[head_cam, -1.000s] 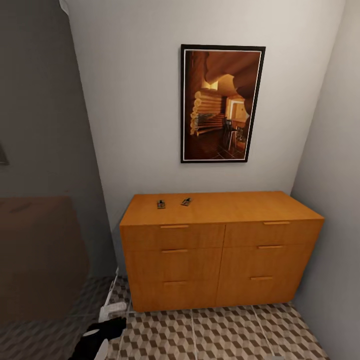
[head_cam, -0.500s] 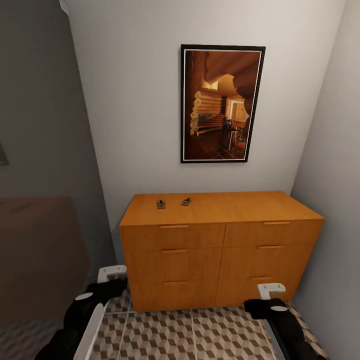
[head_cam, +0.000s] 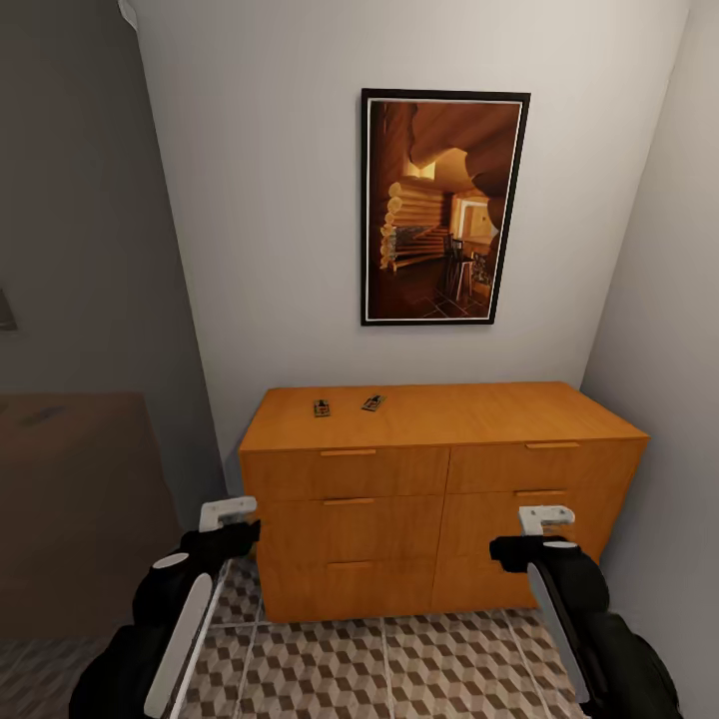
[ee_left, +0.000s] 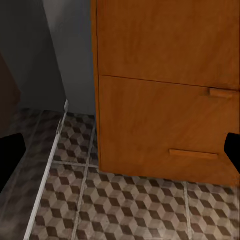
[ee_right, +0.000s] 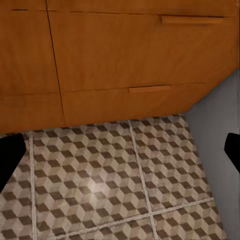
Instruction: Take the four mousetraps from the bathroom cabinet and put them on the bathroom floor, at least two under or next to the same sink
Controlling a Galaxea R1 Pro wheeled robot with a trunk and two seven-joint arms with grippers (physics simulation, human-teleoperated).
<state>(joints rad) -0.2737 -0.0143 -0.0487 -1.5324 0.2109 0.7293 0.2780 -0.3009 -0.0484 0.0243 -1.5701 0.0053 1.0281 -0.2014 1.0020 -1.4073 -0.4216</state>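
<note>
Head view looks down on the cabinet (head_cam: pixel 439 499), an orange-brown unit with two columns of drawer fronts and wooden bar handles, set against the white wall in a corner under a framed picture (head_cam: pixel 443 208). Two mousetraps lie on its flat top near the back left corner: one mousetrap (head_cam: pixel 322 407) sits closer to the left edge, the other mousetrap (head_cam: pixel 372 403) just beside it toward the middle, slightly angled; the two are apart and not touching. The bathroom floor (head_cam: pixel 399 664), tiled in a brown, beige and white cube pattern, runs up to the cabinet's base. The left gripper (head_cam: pixel 228 513) is raised in front of the left column of drawers, and the right gripper (head_cam: pixel 546 518) in front of the right column; neither touches the cabinet. In each wrist view the dark fingertips (ee_left: pixel 10 155) (ee_right: pixel 9 159) sit at opposite borders with only drawer fronts and tiles between them, so both pairs are spread wide and hold nothing.
</note>
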